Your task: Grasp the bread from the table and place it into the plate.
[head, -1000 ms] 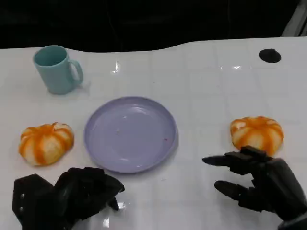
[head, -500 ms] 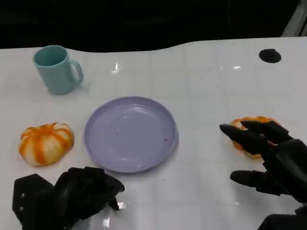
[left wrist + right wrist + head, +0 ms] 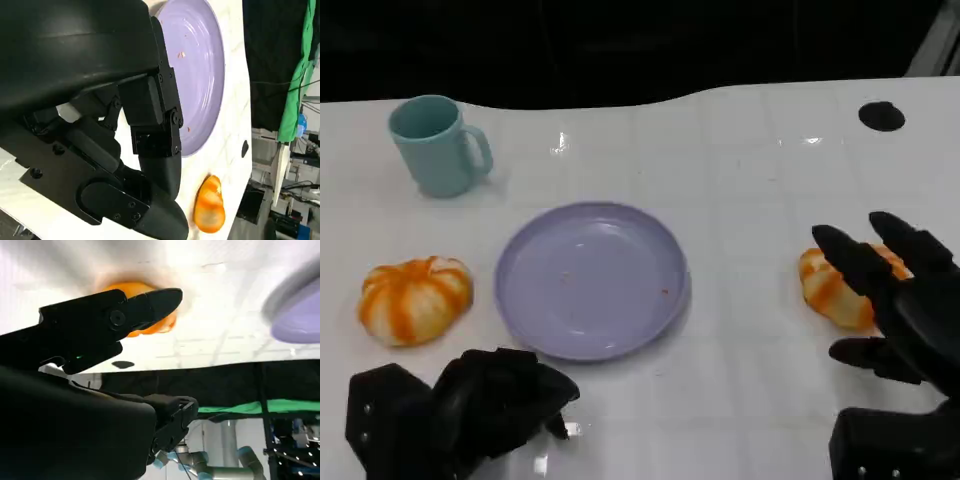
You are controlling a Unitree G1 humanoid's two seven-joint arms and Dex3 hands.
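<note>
Reaching over the bread (image 3: 832,290) near the worktop's right edge, the fingers (image 3: 850,262) of my right hand (image 3: 900,300) are spread apart and hold nothing; they hover over the bun's top, with the thumb lower on the side facing me, and I cannot tell whether any of them touches the crust. In the right wrist view one finger (image 3: 125,315) lies across the orange bun (image 3: 150,322), which sits flat on the white worktop (image 3: 750,180). To do this grasp well, I judge I should lower the hand until the bun sits between fingers and thumb, then close gently around its sides, since it looks soft and could be squashed or pushed away. The purple plate (image 3: 520,300) lies in the middle of the worktop, well apart from this bread, so the carry goes toward the centre. My left hand (image 3: 460,405) rests at the near left edge, fingers curled in on nothing. A second bread (image 3: 415,298) lies near the left edge, beside the plate, and a blue mug (image 3: 435,145) stands toward the far left corner.
</note>
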